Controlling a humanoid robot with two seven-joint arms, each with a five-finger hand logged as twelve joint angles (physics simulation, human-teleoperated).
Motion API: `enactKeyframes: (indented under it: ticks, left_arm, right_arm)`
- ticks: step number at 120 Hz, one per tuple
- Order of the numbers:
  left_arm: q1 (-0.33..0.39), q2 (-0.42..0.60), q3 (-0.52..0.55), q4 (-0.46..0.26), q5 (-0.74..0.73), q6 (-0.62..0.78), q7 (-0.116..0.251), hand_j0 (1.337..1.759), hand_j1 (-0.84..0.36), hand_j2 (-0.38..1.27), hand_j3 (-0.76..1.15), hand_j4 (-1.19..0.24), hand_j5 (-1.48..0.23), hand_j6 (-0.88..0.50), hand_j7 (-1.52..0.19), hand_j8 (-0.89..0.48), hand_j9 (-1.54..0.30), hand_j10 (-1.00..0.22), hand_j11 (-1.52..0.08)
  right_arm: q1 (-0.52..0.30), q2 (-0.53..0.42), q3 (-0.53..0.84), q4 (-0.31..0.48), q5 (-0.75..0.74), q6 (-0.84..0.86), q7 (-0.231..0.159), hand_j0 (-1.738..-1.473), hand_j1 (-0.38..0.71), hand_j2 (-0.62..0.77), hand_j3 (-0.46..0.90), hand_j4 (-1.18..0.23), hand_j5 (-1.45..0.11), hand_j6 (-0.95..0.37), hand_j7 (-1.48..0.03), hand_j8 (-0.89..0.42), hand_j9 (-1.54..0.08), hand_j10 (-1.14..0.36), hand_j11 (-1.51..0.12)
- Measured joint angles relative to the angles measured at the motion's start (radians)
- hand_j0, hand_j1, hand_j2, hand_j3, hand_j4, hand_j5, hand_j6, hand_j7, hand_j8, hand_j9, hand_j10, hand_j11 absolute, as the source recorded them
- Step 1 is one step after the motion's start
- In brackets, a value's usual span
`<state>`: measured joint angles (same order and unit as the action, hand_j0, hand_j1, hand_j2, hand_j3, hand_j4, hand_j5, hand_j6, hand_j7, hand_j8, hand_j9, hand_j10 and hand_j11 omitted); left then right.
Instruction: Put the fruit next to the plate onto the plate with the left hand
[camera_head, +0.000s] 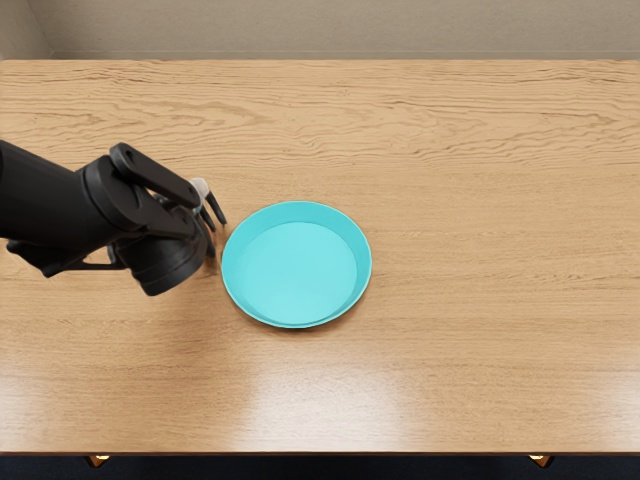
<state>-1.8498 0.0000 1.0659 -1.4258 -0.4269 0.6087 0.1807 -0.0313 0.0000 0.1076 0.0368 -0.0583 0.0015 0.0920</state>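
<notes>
My left robot hand (172, 245) hovers low over the tabletop (480, 180), just beside the left rim of the turquoise plate (296, 274). My forearm (45, 205) comes in from the left edge, and the hand's front end points toward the plate. It is near the rim, but I cannot tell whether the two touch.

I cannot make out the fruit with any certainty. The dark bulk of my robot hand covers the strip of tabletop just left of the plate, so whatever lies there is hidden. The inside of the plate shows only its own flat turquoise. A small pale patch (200, 186) peeks out at the upper front of the hand, on the far side of the knuckle plate. It is too small and too hemmed in by black parts for me to say whether it is a piece of the fruit or a part of my own hand.

For the same reason I cannot tell whether my robot hand is clenched, released, or grasping something, because its underside faces away from the head view.

With the fruit hidden, I cannot say which way it points or how its long axis runs. My forearm and hand lie on a line slanting slightly downward from left to right, aimed at the plate's left edge.
</notes>
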Motion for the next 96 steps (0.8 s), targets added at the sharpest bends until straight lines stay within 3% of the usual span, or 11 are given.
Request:
enactKeyframes:
  ticks: [28,57,78,85,96]
  left_arm:
    - [-0.146,0.000,0.013,-0.101,-0.008,-0.001,0.001,1.653,-0.39,0.34,0.00,-0.67,-0.99,-0.54,-1.00,-0.29,-0.96,-0.32,-0.95]
    - [-0.297,0.000,-0.014,-0.224,-0.039,-0.001,0.002,1.653,-0.36,0.31,0.00,-0.67,-1.01,-0.54,-1.02,-0.30,-0.96,-0.34,-0.95]
    - [-0.319,0.000,-0.100,-0.268,-0.047,-0.001,0.004,1.654,-0.35,0.30,0.00,-0.67,-1.01,-0.55,-1.03,-0.31,-0.96,-0.34,-0.95]
    - [-0.317,0.000,-0.127,-0.273,-0.047,-0.002,0.004,1.653,-0.31,0.22,0.00,-0.66,-1.01,-0.57,-1.03,-0.33,-0.96,-0.35,-0.95]
    - [-0.296,0.000,-0.162,-0.277,-0.045,-0.003,0.005,1.654,-0.31,0.24,0.00,-0.66,-1.01,-0.59,-1.02,-0.34,-0.97,-0.37,-0.94]
  right_arm:
    - [0.000,0.000,0.000,0.000,0.000,0.000,0.000,-1.658,-0.30,-0.01,0.00,-0.04,-0.05,-0.04,-0.05,-0.04,-0.05,-0.04,-0.05]
    - [0.000,0.000,0.000,0.000,0.000,0.000,0.000,-1.658,-0.30,-0.01,0.00,-0.04,-0.05,-0.04,-0.05,-0.04,-0.05,-0.04,-0.05]
    - [0.000,0.000,0.000,0.000,0.000,0.000,0.000,-1.658,-0.30,-0.01,0.00,-0.04,-0.05,-0.04,-0.05,-0.04,-0.05,-0.04,-0.05]
    - [0.000,0.000,0.000,0.000,0.000,0.000,0.000,-1.658,-0.30,-0.01,0.00,-0.04,-0.05,-0.04,-0.05,-0.04,-0.05,-0.04,-0.05]
    - [0.000,0.000,0.000,0.000,0.000,0.000,0.000,-1.658,-0.30,-0.01,0.00,-0.04,-0.05,-0.04,-0.05,-0.04,-0.05,-0.04,-0.05]
